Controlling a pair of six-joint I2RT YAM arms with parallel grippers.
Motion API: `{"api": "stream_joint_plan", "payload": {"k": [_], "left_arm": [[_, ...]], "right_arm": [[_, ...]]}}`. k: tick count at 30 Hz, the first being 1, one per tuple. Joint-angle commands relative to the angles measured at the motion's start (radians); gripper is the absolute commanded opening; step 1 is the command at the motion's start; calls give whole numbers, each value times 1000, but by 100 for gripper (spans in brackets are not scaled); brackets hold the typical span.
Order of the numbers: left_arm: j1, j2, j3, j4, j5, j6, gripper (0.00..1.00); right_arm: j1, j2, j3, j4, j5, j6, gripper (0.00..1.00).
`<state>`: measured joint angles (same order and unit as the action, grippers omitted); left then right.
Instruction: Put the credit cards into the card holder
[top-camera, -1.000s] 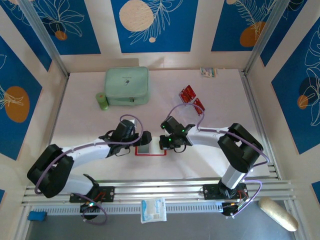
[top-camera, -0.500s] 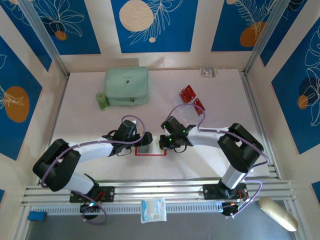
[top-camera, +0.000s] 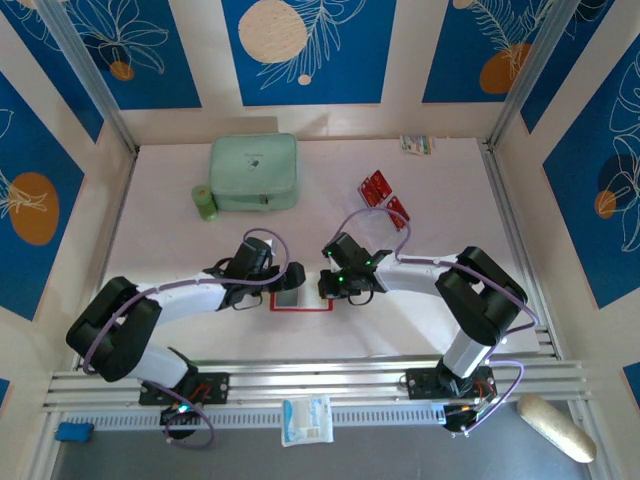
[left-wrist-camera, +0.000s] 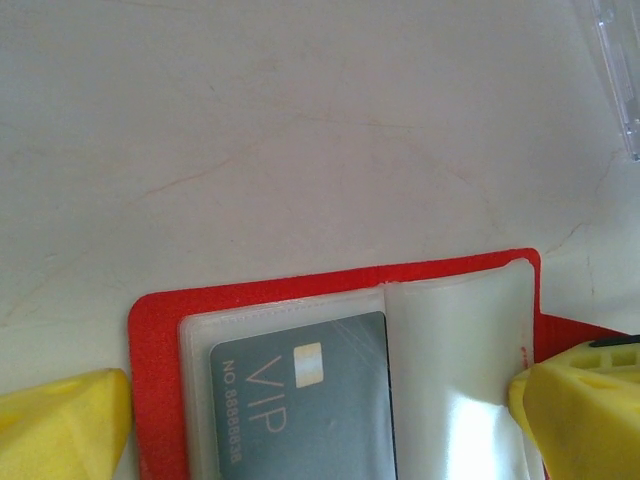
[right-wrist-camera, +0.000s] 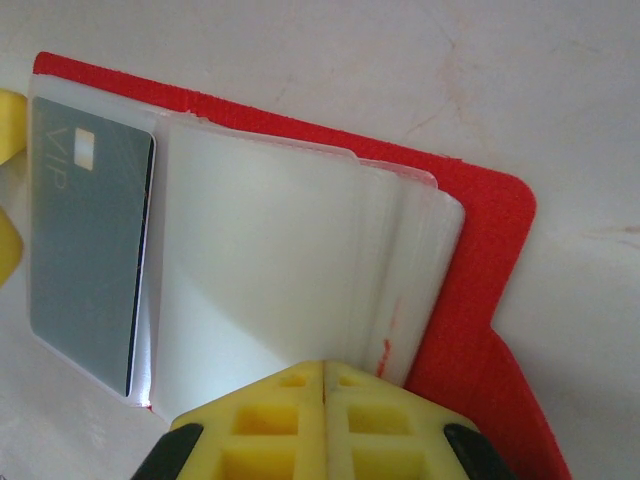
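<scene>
The red card holder (top-camera: 302, 307) lies open on the table between my two grippers. In the left wrist view its red cover (left-wrist-camera: 158, 330) frames clear sleeves, and a grey VIP card (left-wrist-camera: 300, 400) sits inside one sleeve. My left gripper (left-wrist-camera: 320, 415) is open, its yellow fingers (left-wrist-camera: 62, 425) on either side of the holder. My right gripper (right-wrist-camera: 325, 395) is shut, its tips closed on the stack of clear sleeves (right-wrist-camera: 260, 260). Two red credit cards (top-camera: 375, 187) lie on the table at the back right, away from both grippers.
A mint-green zip case (top-camera: 254, 172) and a small green roll (top-camera: 205, 203) stand at the back left. A small packet (top-camera: 417, 144) lies by the back wall. A clear plastic piece (left-wrist-camera: 620, 70) lies beyond the holder.
My left arm's elbow has swung inward while its gripper stayed open over the holder. The right arm and the holder have not moved.
</scene>
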<state>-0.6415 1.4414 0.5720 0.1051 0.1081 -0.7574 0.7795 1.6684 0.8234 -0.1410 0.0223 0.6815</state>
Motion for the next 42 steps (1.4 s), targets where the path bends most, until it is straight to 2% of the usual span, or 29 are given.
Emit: {"api": "stream_joint_plan", "payload": {"k": [1,17,23,28,34,39,42], "left_arm": [[-4,-6,34,44,97,3,100],[-3,-135,-11,140,128,-90,100],[-3,-133,-18,149,133,-101,100],[-3,-139,-12,149,137,-107,100],[-5,-139,2,148,145,-114,100],[-9,-132,20,142,148,-113,100],[-14,-126,29,136,148,-113,100]], "right_arm": [[-8,51,-34,-62,27,7,0],[-13,40,-4,-82,14,0,0],[-39,-51,57,-148,1,-28,0],[-86,-156,41,-181,0,-13,0],[-117,-213,-32,-176,-1,11,31],[-113,-178,-63,-138,-22,24,35],[-115,-144,-68,-121,-16,26,32]]}}
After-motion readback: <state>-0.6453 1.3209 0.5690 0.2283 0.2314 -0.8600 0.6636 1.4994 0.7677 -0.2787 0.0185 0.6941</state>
